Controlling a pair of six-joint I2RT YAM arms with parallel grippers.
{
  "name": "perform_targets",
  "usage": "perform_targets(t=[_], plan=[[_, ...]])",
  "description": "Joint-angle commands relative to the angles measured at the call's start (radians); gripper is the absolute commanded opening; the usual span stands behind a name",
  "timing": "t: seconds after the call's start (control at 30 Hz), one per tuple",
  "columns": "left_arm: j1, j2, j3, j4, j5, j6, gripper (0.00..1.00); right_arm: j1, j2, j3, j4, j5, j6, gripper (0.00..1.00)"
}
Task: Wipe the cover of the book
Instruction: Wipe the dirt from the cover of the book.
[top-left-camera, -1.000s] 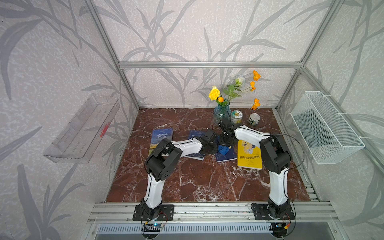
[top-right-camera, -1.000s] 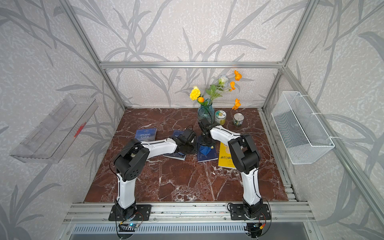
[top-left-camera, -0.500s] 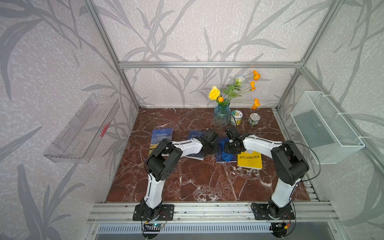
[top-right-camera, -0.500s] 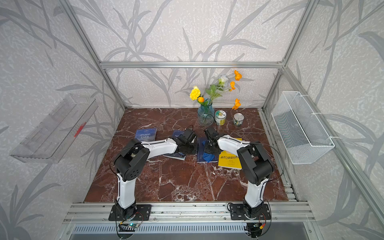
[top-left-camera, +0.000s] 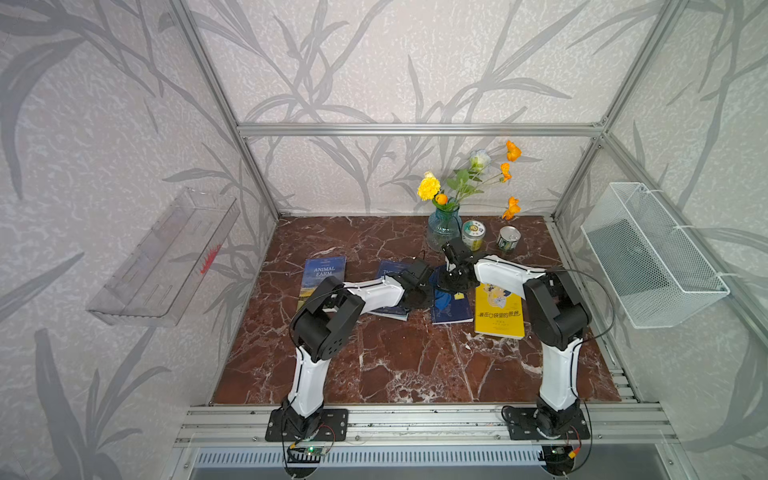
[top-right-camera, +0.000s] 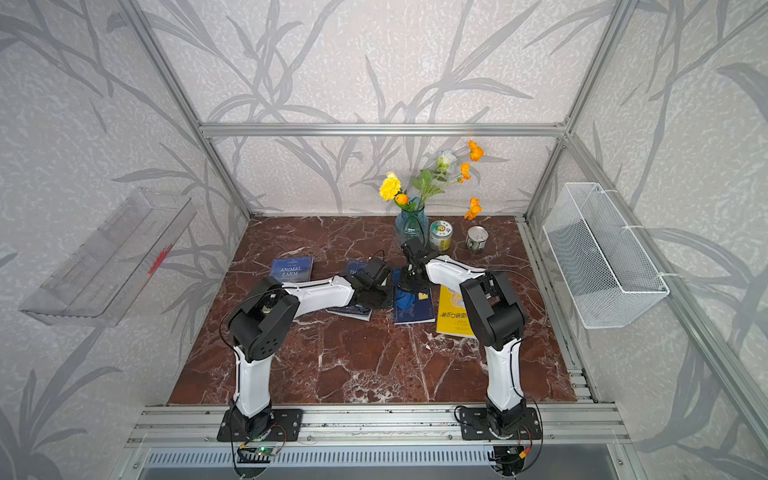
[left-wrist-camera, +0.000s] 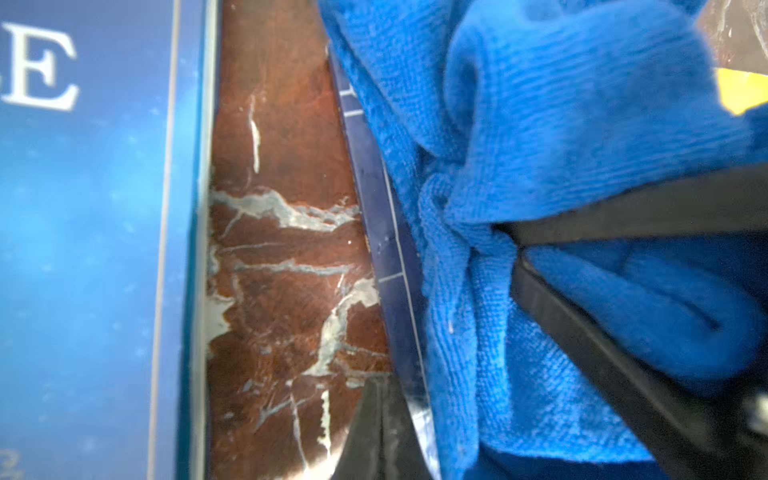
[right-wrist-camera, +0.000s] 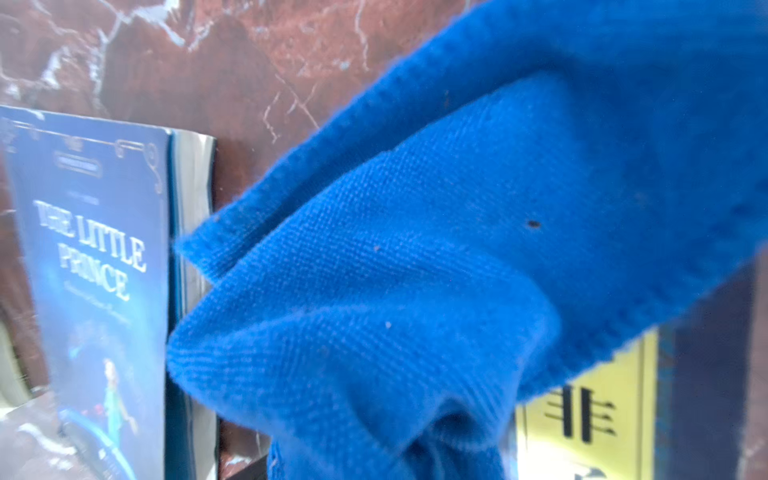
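The book to be wiped, by my reading the dark navy one, lies flat on the table between the Little Prince and the yellow book, near both but touching neither as far as a top view shows. The cloth sits bunched on its cover. The right gripper is pinched almost closed on a fold of it, and in the left wrist view its black fingers bite into the blue pile. The left gripper is fully closed with nothing in it, its tip right at the book's edge on the Little Prince side. Whether it presses on the cover or only stands beside it I cannot tell. The book looks like a thin, light paperback with a glossy cover, so I expect it to slide on the polished marble under a sideways rub. It wants pinning flat from above at an edge or corner, not lifting. The cloth is soft and limp, and held by one fold it will likely trail and bunch up, so downward pressure and slow strokes should spread it best. Strokes toward the far side run near the vase, which looks easy to tip
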Motion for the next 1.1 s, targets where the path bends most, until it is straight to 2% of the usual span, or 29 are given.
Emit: perform_targets(t=[0.0,0.17,0.33,0.4,0.53,0.6,0.8,1.07], plan=[[-0.016,0.025,-0.049,-0.088,0.004,0.017,0.02,-0.016,0.039,-0.07,-0.073,-0.001,-0.051,0.06],[-0.015,-0.065,-0.05,-0.102,-0.029,0.026,0.04,-0.023,-0.011,-0.058,-0.051,-0.081,-0.099,0.06],[-0.01,-0.184,0.036,-0.218,-0.092,0.021,0.11,-0.026,-0.121,-0.056,-0.058,-0.11,-0.129,0.06],[0.005,-0.228,0.078,-0.285,-0.148,0.017,0.18,-0.026,-0.174,-0.056,-0.06,-0.121,-0.144,0.06],[0.083,-0.291,0.104,-0.356,-0.252,0.024,0.42,-0.026,-0.251,-0.033,-0.122,-0.123,-0.194,0.07],[0.141,-0.302,0.09,-0.366,-0.257,0.026,0.46,-0.024,-0.278,-0.029,-0.152,-0.121,-0.216,0.07],[0.317,-0.287,0.011,-0.386,-0.246,0.02,0.48,-0.006,-0.359,-0.055,-0.203,-0.114,-0.274,0.08],[0.393,-0.281,-0.158,-0.305,-0.249,0.014,0.48,0.031,-0.378,-0.02,-0.222,-0.131,-0.304,0.08]])
